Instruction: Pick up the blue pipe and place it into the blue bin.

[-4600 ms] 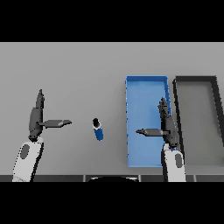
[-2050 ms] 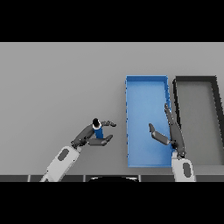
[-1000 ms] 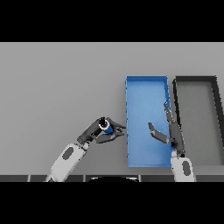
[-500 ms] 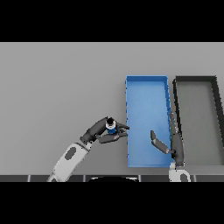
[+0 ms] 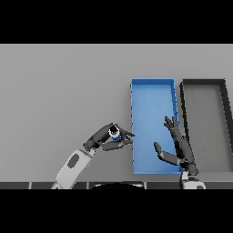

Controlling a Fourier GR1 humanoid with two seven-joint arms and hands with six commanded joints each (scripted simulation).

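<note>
The blue pipe (image 5: 115, 134) is a short blue tube with a dark end, held off the table just left of the blue bin (image 5: 153, 87). My left hand (image 5: 103, 138) is shut on it, fingers above and thumb below, its fingertips almost at the bin's left wall. The bin is a long blue rectangular tray with nothing lying in it. My right hand (image 5: 176, 146) hovers open over the bin's near right corner, fingers straight and thumb spread to the left.
A dark grey bin (image 5: 203, 85) of the same shape stands right beside the blue one, at the table's right edge. The grey table (image 5: 59, 91) stretches to the left and back.
My left hand has carried the pipe a little rightward toward the bin's left wall. The right hand has shifted slightly to the right and toward the near edge, over the bin's near right corner.
</note>
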